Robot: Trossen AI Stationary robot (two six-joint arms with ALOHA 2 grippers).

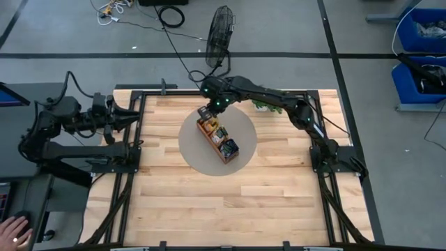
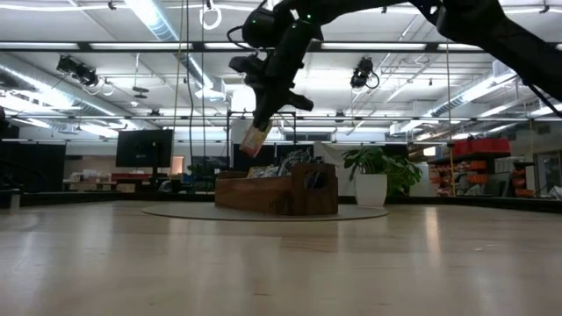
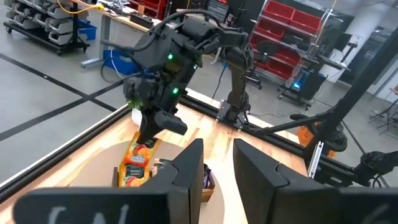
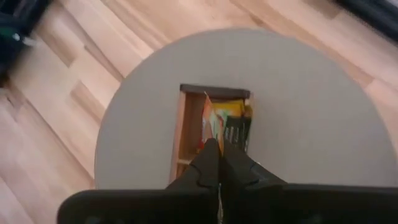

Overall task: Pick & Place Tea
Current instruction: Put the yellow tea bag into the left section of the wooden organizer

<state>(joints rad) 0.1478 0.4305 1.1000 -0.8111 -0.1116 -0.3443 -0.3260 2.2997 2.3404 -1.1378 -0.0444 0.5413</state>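
Observation:
My right gripper hangs over the far end of the brown wooden tray, shut on an orange-yellow tea sachet. The tray stands on a round grey mat at the table's middle and holds more sachets, orange and dark blue. In the right wrist view the held sachet shows edge-on above the tray's end compartment. My left gripper waits open at the table's left edge, touching nothing. My right gripper pinches the orange-yellow sachet by its upper edge between the two fingers, coming from above and pointing down. The sachet hangs below the fingers, lifted clear above the tray and slightly tilted.
A small green plant stands at the table's far right, near the right arm. Bare wood lies on the table's near half. A person's hand rests off the table at the near left.

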